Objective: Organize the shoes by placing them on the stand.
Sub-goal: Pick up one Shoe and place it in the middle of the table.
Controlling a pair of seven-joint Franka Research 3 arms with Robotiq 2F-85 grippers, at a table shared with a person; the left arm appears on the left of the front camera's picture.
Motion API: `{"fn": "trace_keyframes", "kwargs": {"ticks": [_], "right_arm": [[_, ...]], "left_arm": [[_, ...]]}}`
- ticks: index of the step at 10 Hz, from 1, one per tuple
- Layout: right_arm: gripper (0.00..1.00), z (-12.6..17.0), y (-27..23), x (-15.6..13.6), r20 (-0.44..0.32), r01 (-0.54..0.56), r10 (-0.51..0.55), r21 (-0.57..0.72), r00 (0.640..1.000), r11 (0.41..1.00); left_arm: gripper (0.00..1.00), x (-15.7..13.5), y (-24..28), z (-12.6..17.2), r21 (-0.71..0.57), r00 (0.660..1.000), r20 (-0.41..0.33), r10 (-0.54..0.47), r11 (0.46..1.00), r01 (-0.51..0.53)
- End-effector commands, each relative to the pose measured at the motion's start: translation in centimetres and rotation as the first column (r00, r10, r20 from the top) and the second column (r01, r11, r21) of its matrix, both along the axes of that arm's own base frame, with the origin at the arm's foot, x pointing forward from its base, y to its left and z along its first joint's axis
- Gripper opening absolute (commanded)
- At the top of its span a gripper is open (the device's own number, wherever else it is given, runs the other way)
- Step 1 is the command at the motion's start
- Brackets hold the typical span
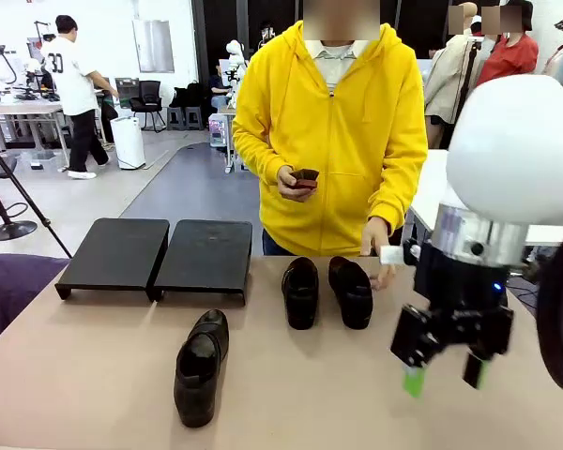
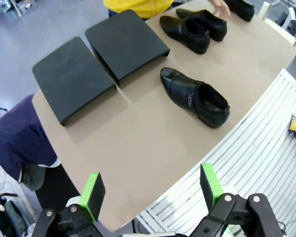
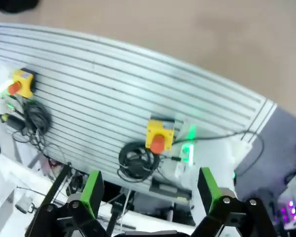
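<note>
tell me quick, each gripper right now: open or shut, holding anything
left gripper: jaws open, holding nothing
right gripper: jaws open, holding nothing

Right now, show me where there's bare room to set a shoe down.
The stand is bare across both panels. The table is free left of the near shoe, and between that shoe and the robot's right hand. Crowded: the far middle, where two shoes lie side by side with the person's hand next to them.
</note>
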State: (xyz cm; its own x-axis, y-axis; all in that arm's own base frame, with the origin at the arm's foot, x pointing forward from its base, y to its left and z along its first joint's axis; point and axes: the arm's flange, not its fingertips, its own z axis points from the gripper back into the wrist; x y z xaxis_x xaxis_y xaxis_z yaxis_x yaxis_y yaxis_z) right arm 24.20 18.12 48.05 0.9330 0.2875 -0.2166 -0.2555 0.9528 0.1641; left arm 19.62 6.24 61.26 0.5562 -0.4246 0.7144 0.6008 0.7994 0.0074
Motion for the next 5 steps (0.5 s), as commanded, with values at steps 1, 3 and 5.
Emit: {"fn": "trace_keyframes", "kwargs": {"ticks": [1, 3, 5], "right_arm": [[1.00, 0.3, 0.5, 1.7, 0.017, -0.014, 0.013, 0.031, 1.000, 0.999], [1.00, 0.3, 0.5, 1.7, 0.017, -0.014, 0.013, 0.031, 1.000, 0.999], [1.00, 0.1, -0.6, 0.8, 0.024, 0.014, -0.013, -0.046, 1.000, 0.999]], "left_arm": [[1.00, -0.2, 0.0, 0.0, -0.007, 1.000, -0.005, -0.006, 1.000, 0.006], [1.00, -0.2, 0.0, 0.0, -0.007, 1.000, -0.005, -0.006, 1.000, 0.006], [1.00, -0.2, 0.0, 0.0, -0.007, 1.000, -0.005, -0.006, 1.000, 0.006]]}}
